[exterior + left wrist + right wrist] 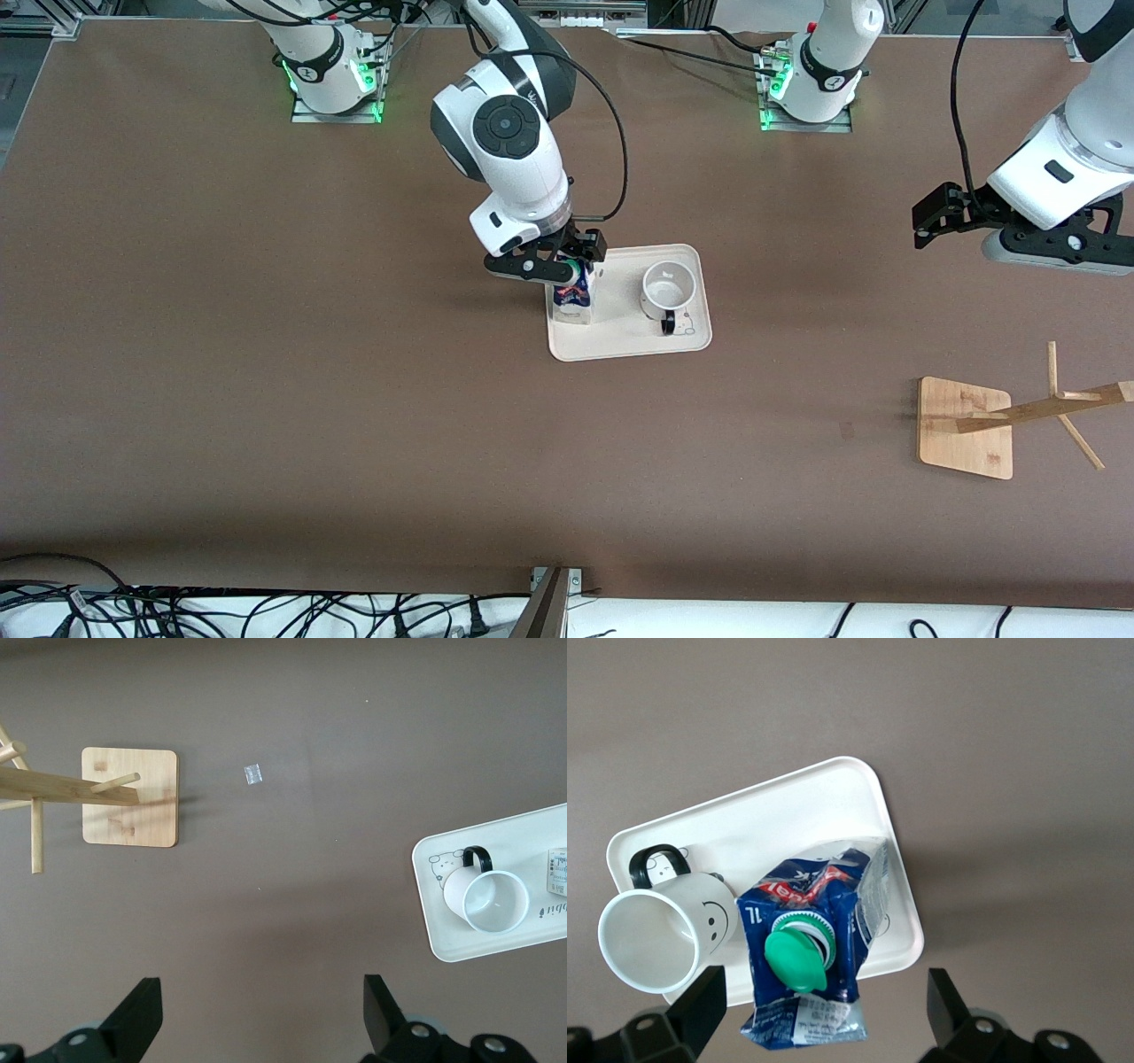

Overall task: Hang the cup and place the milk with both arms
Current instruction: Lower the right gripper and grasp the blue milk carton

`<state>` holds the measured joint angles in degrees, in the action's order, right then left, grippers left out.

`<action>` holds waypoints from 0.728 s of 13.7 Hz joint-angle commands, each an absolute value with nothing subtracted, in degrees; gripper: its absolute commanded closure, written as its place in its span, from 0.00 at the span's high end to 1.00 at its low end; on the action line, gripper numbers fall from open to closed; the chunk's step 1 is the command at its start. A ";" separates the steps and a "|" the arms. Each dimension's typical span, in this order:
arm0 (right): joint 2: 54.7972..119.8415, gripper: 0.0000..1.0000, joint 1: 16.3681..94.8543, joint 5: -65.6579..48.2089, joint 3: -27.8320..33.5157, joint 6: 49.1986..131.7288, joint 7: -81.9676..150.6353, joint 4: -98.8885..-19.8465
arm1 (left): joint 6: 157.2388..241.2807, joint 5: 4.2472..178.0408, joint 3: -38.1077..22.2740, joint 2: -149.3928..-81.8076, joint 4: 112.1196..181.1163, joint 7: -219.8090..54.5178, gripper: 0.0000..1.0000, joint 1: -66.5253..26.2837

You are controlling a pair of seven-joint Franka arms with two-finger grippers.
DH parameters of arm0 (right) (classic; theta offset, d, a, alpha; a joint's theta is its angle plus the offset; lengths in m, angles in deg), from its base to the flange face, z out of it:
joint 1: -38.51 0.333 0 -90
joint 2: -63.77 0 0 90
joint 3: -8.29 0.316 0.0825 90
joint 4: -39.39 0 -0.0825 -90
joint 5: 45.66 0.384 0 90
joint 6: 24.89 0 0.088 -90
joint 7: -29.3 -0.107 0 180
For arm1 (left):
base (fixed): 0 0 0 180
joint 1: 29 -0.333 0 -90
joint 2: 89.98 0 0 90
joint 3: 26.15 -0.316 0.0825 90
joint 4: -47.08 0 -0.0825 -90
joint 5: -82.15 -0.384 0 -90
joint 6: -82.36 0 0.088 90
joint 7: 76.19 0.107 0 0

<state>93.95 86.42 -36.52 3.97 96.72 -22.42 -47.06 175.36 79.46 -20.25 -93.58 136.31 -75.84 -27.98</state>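
Note:
The milk (572, 299), a blue and white carton with a green cap, stands on a white tray (629, 351) at the end toward the right arm. The white cup (666, 291) stands upright beside it on the tray, its black handle pointing toward the front camera. My right gripper (570, 264) is open just above the milk; in the right wrist view the milk (806, 939) sits between the spread fingers (700, 1005), which do not touch it, with the cup (656, 939) alongside. My left gripper (923, 232) is open and empty over bare table near the left arm's end.
A wooden cup rack (966, 427) with a square base and slanted pegs stands toward the left arm's end, nearer the front camera than the tray. It also shows in the left wrist view (130, 797), along with the tray (432, 935) and the cup (492, 899). Cables lie along the table's front edge.

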 commanded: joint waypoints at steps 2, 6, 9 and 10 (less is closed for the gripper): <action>96.11 1.00 88.52 -37.74 3.28 97.54 -24.75 -45.95 | 173.77 78.11 -20.27 -94.64 134.01 -75.05 1.00 -27.59; 96.37 1.00 89.57 -39.94 3.37 97.54 -24.84 -45.95 | 173.77 78.11 -20.27 -94.64 134.01 -75.05 1.00 -27.59; 96.37 1.00 89.67 -40.47 3.37 97.28 -24.84 -46.13 | 173.77 78.11 -20.27 -94.64 134.01 -75.05 1.00 -27.59; 96.46 1.00 89.75 -40.47 3.28 97.27 -24.84 -46.13 | 173.77 78.11 -20.27 -94.64 134.01 -75.05 1.00 -27.59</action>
<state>95.94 88.98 -39.54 3.96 97.59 -23.63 -47.02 175.36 79.46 -20.25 -93.58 136.31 -75.84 -27.98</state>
